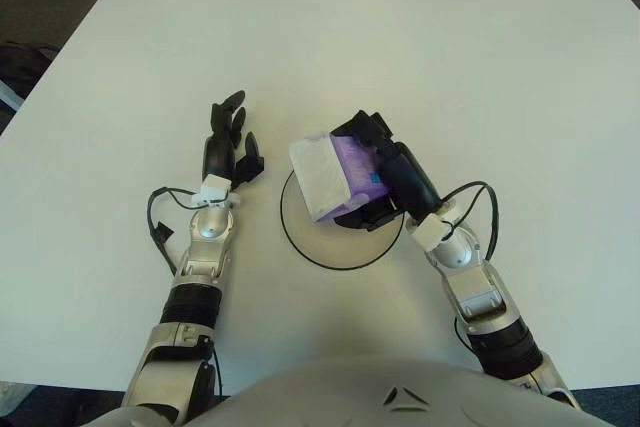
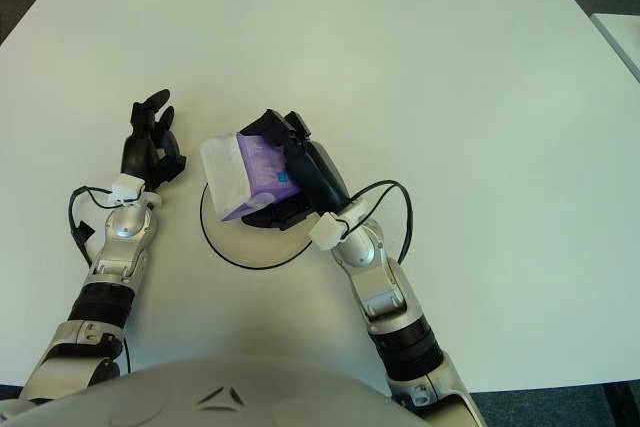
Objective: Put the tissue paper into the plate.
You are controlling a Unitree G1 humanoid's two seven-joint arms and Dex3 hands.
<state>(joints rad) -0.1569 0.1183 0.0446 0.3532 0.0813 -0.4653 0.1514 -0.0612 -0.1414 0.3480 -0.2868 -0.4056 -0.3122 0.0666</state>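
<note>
The tissue pack point(image 1: 335, 175) is purple and white. My right hand point(image 1: 380, 172) is shut on it from the right and holds it over the upper part of the white plate point(image 1: 330, 247), a flat disc with a thin dark rim. Whether the pack touches the plate I cannot tell. It also shows in the right eye view point(image 2: 245, 173). My left hand point(image 1: 228, 143) shows to the left of the plate, fingers spread and holding nothing.
The white table point(image 1: 480, 77) spreads wide around the plate. Dark floor lies beyond its far edge. A dark object point(image 1: 18, 67) sits off the table's left edge.
</note>
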